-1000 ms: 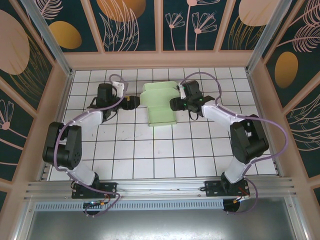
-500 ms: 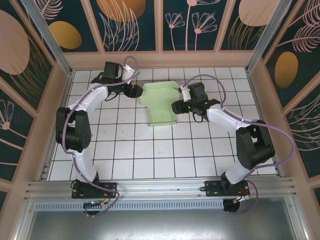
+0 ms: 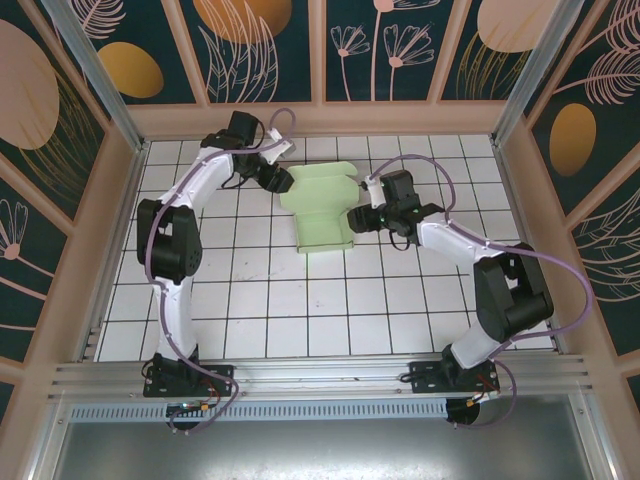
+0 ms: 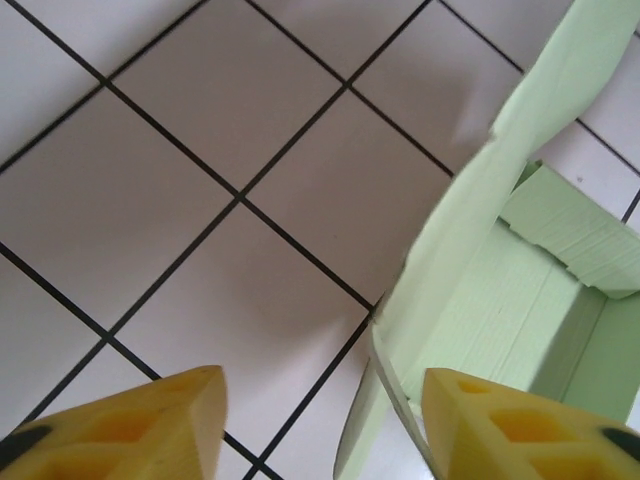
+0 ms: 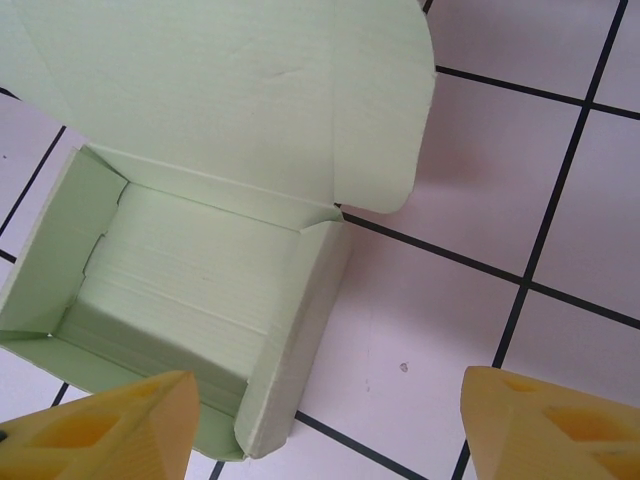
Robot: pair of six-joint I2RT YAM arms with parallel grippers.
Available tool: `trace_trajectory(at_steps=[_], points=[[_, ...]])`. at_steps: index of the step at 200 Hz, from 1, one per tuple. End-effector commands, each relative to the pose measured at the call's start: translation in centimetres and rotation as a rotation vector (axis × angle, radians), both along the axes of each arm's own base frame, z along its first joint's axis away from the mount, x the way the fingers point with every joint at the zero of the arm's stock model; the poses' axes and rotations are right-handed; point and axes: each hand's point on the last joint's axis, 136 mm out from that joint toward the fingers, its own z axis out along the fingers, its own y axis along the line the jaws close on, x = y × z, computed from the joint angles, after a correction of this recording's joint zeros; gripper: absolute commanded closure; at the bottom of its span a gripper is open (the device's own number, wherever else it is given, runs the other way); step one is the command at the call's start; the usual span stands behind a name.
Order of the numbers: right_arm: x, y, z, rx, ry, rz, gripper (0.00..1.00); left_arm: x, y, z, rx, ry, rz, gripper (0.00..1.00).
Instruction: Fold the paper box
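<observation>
one paper box (image 3: pixel 322 210) between two tools; left tool (image 3: pixel 283 181) and right tool (image 3: pixel 357 217) gape, gripping nothing.

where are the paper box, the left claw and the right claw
paper box (image 3: pixel 322 230), top external view, floor of its open tray
left claw (image 3: pixel 280 183), top external view, between its fingertips
right claw (image 3: pixel 355 217), top external view, between its fingertips

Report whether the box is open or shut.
Open. The box has its lid folded back, baring an empty inside.
</observation>
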Motion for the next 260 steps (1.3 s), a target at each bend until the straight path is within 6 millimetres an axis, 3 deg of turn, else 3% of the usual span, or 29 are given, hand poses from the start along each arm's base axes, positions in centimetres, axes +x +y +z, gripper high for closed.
trace_trajectory(at_steps=[1, 105, 115, 144, 203, 221, 260], points=[[0.5, -0.4, 1.9, 0.041, -0.05, -0.022, 0.3, -1.1, 0.0, -1.0, 0.027, 0.061, -0.032, 0.54], [1.2, 0.0, 1.5, 0.037, -0.022, -0.031, 0.3, -1.5, 0.0, -1.2, 0.044, 0.048, -0.083, 0.91], [1.4, -0.1, 1.3, 0.035, -0.012, -0.047, 0.31, -1.6, -0.1, -1.0, 0.042, 0.043, -0.087, 1.0], [1.9, 0.1, 0.3, -0.002, 0.014, -0.116, 0.31, -2.1, -0.6, -0.4, 0.014, 0.014, -0.1, 1.0], [1.9, 3.0, -1.8, -0.026, 0.065, -0.153, 0.33, -3.4, -1.0, 1.3, -0.029, -0.108, -0.071, 1.0], [2.1, 3.0, -2.7, -0.035, 0.101, -0.179, 0.33, -4.0, -1.0, 1.9, -0.061, -0.135, -0.055, 1.0], [1.6, 4.2, -2.4, -0.044, 0.09, -0.161, 0.34, -4.6, -0.7, 3.1, -0.105, -0.155, 0.006, 1.0]])
